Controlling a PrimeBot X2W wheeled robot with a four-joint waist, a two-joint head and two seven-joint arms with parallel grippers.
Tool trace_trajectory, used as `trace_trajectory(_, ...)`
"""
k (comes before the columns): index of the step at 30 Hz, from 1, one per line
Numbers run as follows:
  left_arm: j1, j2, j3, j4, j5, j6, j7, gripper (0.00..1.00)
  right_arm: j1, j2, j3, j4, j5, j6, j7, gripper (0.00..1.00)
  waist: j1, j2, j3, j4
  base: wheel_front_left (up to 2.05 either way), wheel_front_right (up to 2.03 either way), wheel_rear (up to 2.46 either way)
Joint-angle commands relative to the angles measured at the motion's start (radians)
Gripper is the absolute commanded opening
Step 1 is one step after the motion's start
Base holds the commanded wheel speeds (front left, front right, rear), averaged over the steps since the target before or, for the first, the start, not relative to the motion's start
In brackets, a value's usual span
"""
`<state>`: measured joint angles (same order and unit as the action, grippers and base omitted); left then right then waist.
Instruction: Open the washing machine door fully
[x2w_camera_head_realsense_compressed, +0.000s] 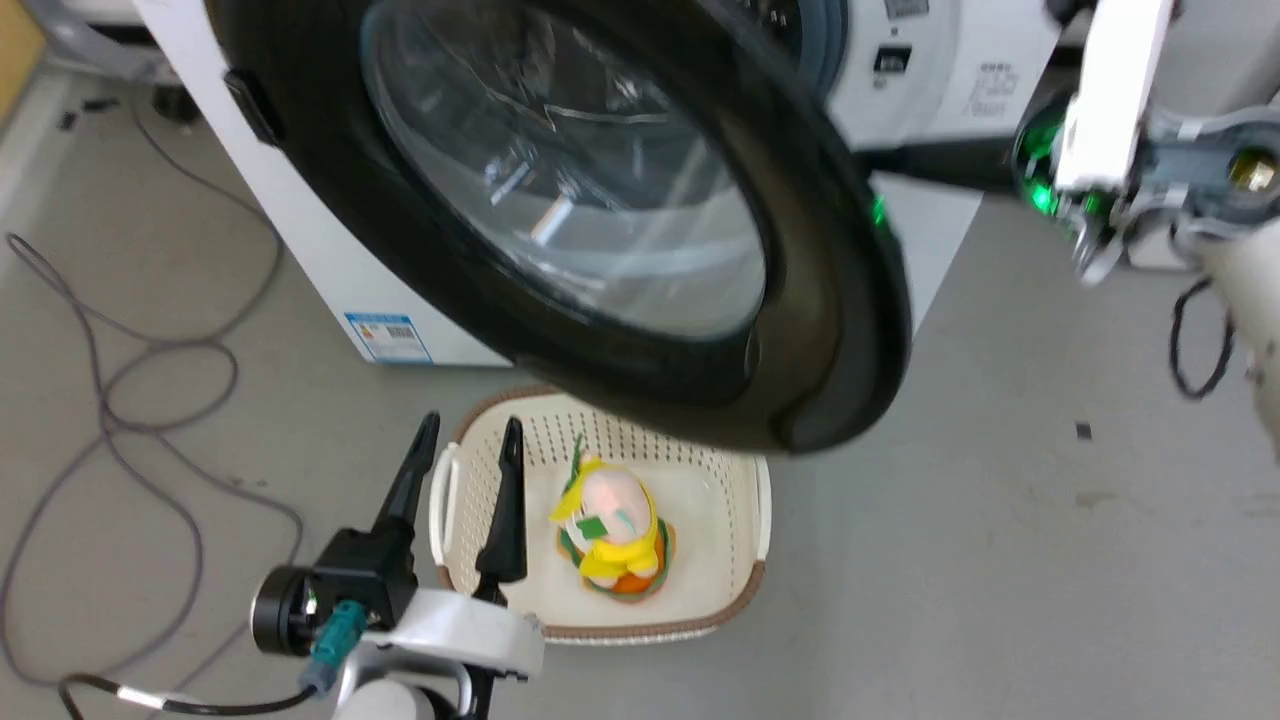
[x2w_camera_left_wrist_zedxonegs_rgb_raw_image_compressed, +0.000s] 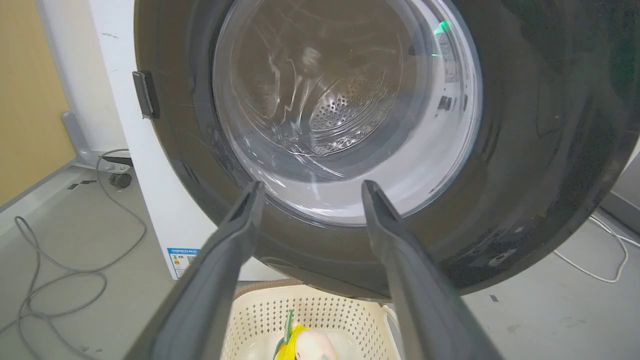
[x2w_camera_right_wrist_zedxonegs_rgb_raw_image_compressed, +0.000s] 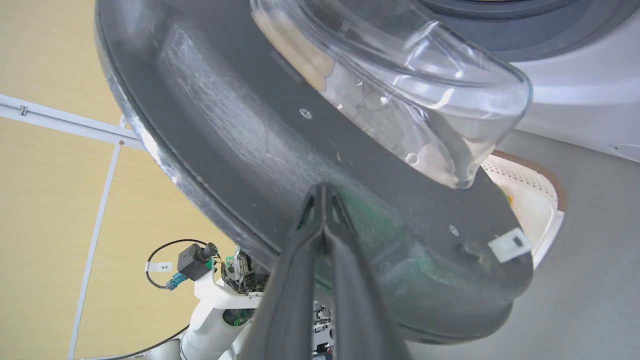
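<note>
Right gripper (x2w_camera_right_wrist_zedxonegs_rgb_raw_image_compressed: 322, 192) fingers pinched together, tips against grey inner face of washing machine door (x2w_camera_right_wrist_zedxonegs_rgb_raw_image_compressed: 240, 150); left gripper (x2w_camera_head_realsense_compressed: 471, 422) spread open, empty, over left rim of white basket (x2w_camera_head_realsense_compressed: 748, 500) on floor; door swung out from washing machine (x2w_camera_head_realsense_compressed: 345, 270), hanging above basket; plush toy (x2w_camera_head_realsense_compressed: 612, 525) inside basket.

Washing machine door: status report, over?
Left gripper open, empty. Right gripper shut, fingertips against washing machine door, inner face. Door swung well out. Laundry basket with plush toy on floor beneath it.
</note>
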<state>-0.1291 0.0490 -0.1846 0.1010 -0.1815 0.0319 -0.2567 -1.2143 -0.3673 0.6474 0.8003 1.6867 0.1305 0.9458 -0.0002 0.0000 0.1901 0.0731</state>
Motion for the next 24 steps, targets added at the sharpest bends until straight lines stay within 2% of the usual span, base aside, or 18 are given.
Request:
trace_trajectory(1,0.016,0.001,0.000,0.007,0.009,-0.004,-0.005,1.00,0.071,0.045,0.030,-0.019,0.009,0.000,0.009,0.00,0.0002,0.0000,-0.033,0.015,0.00,0.00,0.00)
trace_trajectory(12,0.084,0.001,0.014,0.050,0.041,-0.028,-0.005,1.00,0.257,0.065,0.071,-0.162,0.068,0.000,-0.008,0.00,0.0002,0.0000,-0.106,0.039,0.00,0.00,0.00)
trace_trajectory(24,0.107,0.001,0.013,0.062,0.042,-0.034,-0.005,1.00,0.367,0.031,0.125,-0.345,0.164,0.000,-0.036,0.00,0.0002,0.0000,-0.145,0.044,0.00,0.00,0.00)
